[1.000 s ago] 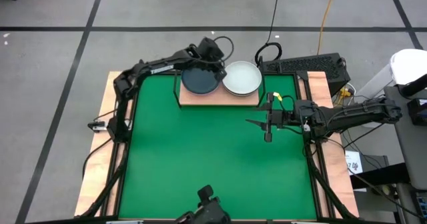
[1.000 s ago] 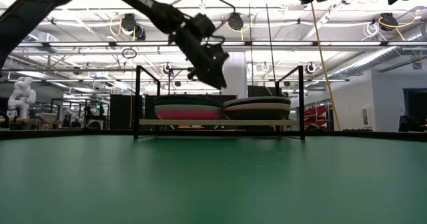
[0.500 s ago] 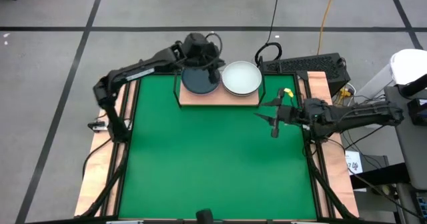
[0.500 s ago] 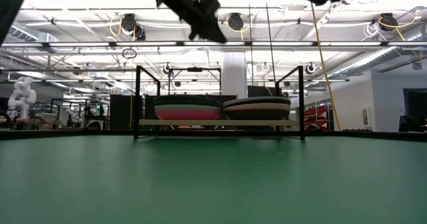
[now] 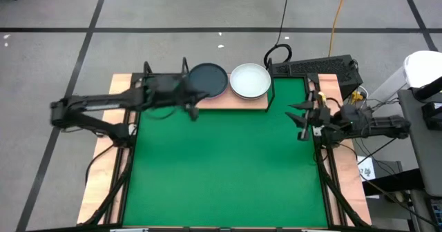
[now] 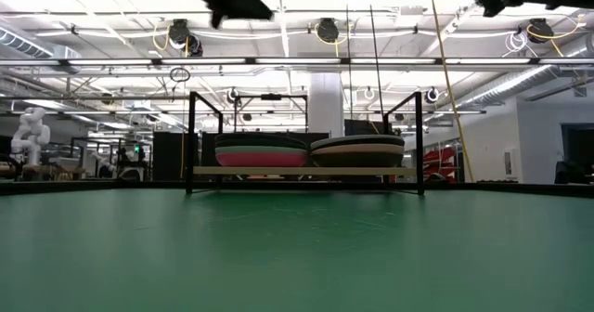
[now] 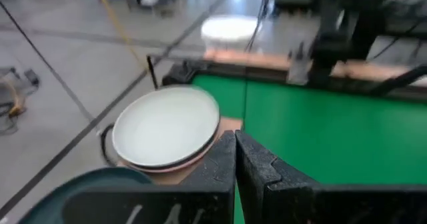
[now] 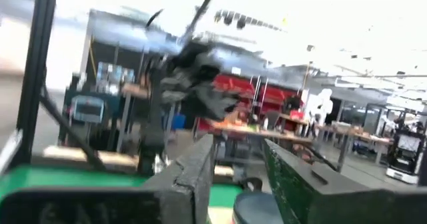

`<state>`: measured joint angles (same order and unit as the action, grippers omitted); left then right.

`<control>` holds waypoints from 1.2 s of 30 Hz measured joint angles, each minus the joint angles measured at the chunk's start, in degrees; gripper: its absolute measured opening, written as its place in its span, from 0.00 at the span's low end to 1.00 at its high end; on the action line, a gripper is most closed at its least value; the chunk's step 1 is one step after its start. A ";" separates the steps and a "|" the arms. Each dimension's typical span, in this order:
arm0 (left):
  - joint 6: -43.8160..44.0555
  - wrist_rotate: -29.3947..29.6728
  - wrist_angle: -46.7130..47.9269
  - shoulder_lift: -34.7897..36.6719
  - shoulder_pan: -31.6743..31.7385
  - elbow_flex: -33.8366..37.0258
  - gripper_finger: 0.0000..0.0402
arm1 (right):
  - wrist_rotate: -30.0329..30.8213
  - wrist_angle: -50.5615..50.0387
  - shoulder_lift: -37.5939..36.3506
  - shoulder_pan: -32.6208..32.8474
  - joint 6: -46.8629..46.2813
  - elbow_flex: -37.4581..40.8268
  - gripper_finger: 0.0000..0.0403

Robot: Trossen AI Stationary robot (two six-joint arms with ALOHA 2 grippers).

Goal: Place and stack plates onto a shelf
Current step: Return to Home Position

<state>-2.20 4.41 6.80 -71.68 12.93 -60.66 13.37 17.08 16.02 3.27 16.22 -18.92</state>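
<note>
Left gripper [image 7: 235, 144] withdrawn from shelf [image 5: 235, 103]; right gripper [image 8: 237, 151] retreated.

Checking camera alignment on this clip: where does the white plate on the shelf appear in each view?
High view: white plate, on the right half of the shelf, beside the dark blue-grey plate.
Low view: edge-on, topping the right-hand stack.
Left wrist view: left of centre, seen from above.
Right wrist view: too blurred to tell.
Shared landmark: the dark blue-grey plate next to it.
</note>
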 joint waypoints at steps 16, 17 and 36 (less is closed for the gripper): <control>3.62 6.89 -14.44 48.44 -11.67 35.19 0.00 | 0.09 -10.35 -11.25 0.00 -4.65 1.91 0.02; 3.58 7.04 -14.45 50.27 -11.67 36.36 0.00 | 0.09 -10.82 -11.69 0.00 -4.67 1.91 0.01; -4.50 6.18 -9.56 67.85 -10.89 45.66 0.00 | 4.60 -0.28 -15.92 -0.33 1.19 12.05 0.00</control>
<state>-6.70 10.60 -2.77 -3.83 2.04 -15.00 17.97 16.80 0.10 2.94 17.41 -6.87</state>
